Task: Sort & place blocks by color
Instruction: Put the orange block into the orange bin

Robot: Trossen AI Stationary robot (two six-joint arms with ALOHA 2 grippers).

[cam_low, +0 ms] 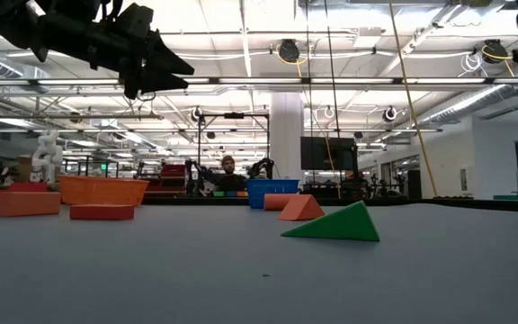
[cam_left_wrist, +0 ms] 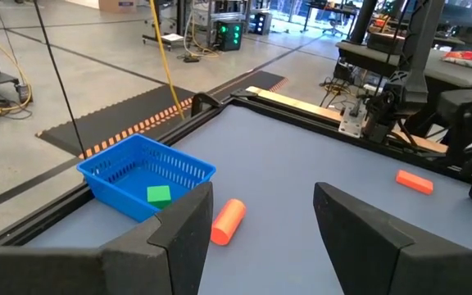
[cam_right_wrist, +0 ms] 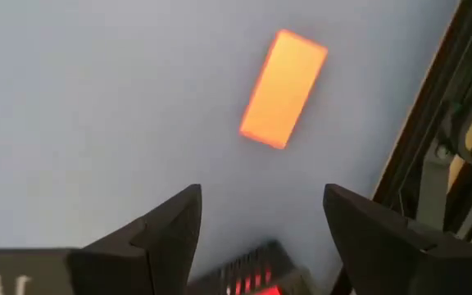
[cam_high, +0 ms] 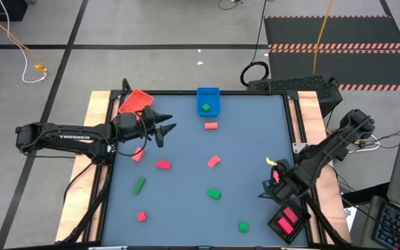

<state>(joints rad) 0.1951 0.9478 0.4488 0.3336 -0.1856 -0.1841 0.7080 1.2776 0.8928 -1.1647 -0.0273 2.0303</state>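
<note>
Right tool (cam_high: pixel 272 184), fingers spread, hangs beside the black tray (cam_high: pixel 288 221); centre over the pink block (cam_right_wrist: pixel 283 88), then descend squarely.

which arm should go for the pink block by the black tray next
Right. Its open end effector hovers beside the pink block, close to the black tray. The left end effector is at the far-left side by the orange tray.

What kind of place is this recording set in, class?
Probably a robotics lab or large workshop: open ceiling with strip lights, equipment racks behind the table, floor cables, and a person seated beyond.
</note>
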